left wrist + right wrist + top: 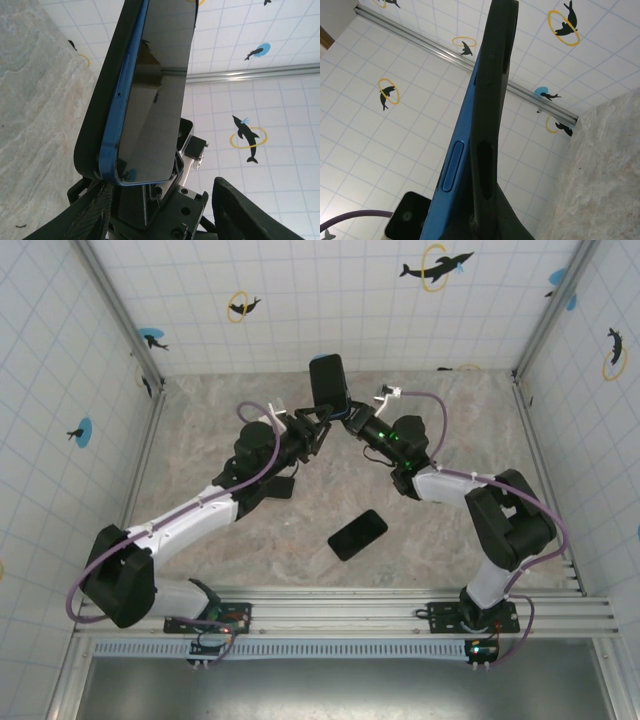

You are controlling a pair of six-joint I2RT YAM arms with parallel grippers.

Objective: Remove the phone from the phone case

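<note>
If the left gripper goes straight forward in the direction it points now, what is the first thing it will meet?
Most likely the phone in its black case, which stands right ahead of the left gripper, between its open fingers. Depth is unclear.

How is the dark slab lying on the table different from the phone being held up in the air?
The held phone is raised on end in the air; the slab on the table lies flat, nothing touching it. The held phone shows a blue rim inside a black case; the slab looks plain black. Both are dark rounded rectangles.
</note>
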